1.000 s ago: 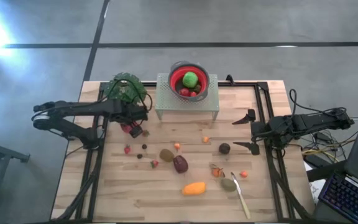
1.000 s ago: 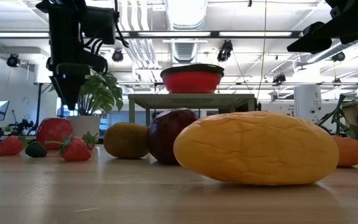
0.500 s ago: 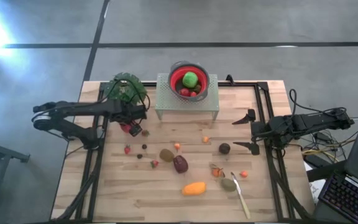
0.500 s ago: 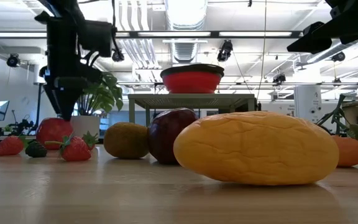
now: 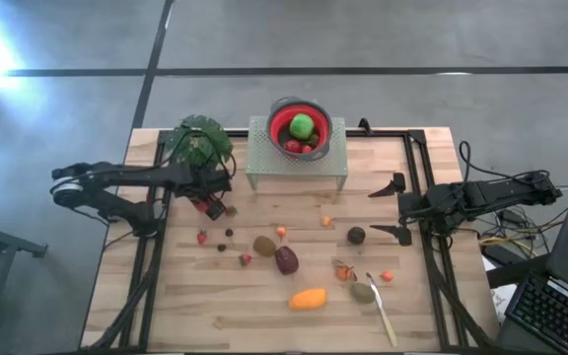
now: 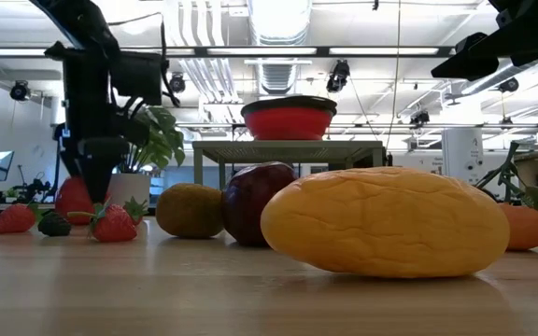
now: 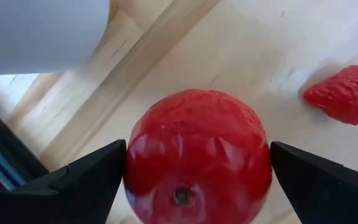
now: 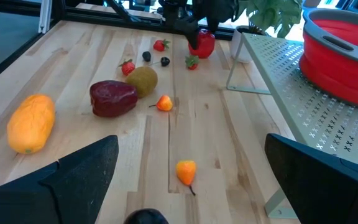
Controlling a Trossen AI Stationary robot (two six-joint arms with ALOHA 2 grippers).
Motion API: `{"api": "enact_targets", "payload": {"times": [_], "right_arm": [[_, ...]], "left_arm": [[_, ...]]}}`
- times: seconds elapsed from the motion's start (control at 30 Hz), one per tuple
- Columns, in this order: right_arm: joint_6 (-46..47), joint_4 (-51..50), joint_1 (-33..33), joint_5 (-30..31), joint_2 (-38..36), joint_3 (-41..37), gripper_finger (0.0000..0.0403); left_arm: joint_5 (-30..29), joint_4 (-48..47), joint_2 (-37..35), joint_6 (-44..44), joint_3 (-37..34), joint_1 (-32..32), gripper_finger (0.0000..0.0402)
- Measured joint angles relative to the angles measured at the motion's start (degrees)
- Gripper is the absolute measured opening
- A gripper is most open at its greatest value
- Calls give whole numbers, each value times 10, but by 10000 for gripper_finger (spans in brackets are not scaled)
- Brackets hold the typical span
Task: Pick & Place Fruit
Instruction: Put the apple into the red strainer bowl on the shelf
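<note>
Where overhead hides it, red apple between wide left jaws.

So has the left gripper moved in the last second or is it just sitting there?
Yes. In the low view the left gripper has come down beside the potted plant, and now straddles the red apple, fingers open.

Red apple sits btwn the left gripper's two dark fingers — jaws wide, one each side. Strawberry lies nearby on the wooden bench — white pot beyond.
</note>
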Motion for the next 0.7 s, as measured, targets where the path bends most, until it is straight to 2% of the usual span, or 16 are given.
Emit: {"api": "enact_targets", "payload": {"times": [0.3,0.7], "right_arm": [[0,0,0,0,0,0,400],[0,0,0,0,0,0,400]], "left_arm": [[2,38,0,-5,-26,2,399],[1,38,0,-37,-28,2,399]]}}
